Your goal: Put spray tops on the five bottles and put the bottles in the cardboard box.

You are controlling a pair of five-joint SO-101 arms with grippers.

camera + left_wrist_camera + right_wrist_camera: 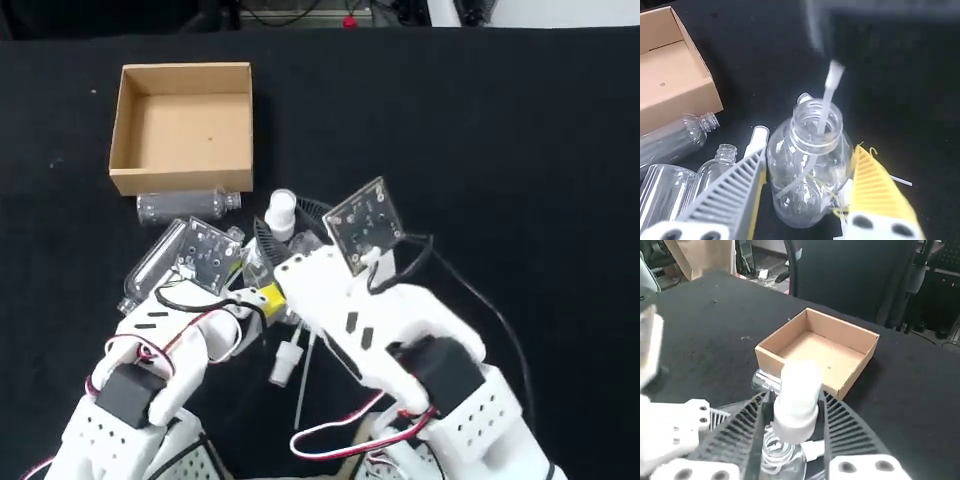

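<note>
My left gripper (810,155) is shut on an upright clear bottle (807,190), its grey and yellow fingers on either side. My right gripper (796,402) is shut on a white spray top (797,395) held over that bottle. The top's thin tube (826,102) goes down through the open bottle neck. In the high view the spray top (282,212) sits between the two arms, just below the cardboard box (180,125). The box (817,347) stands open with nothing in it.
An uncapped bottle (190,205) lies along the box's near wall and another (150,265) lies left of my left arm. Several uncapped bottles (722,157) lie beside the held one. A loose spray top (288,362) with its tube lies between the arms.
</note>
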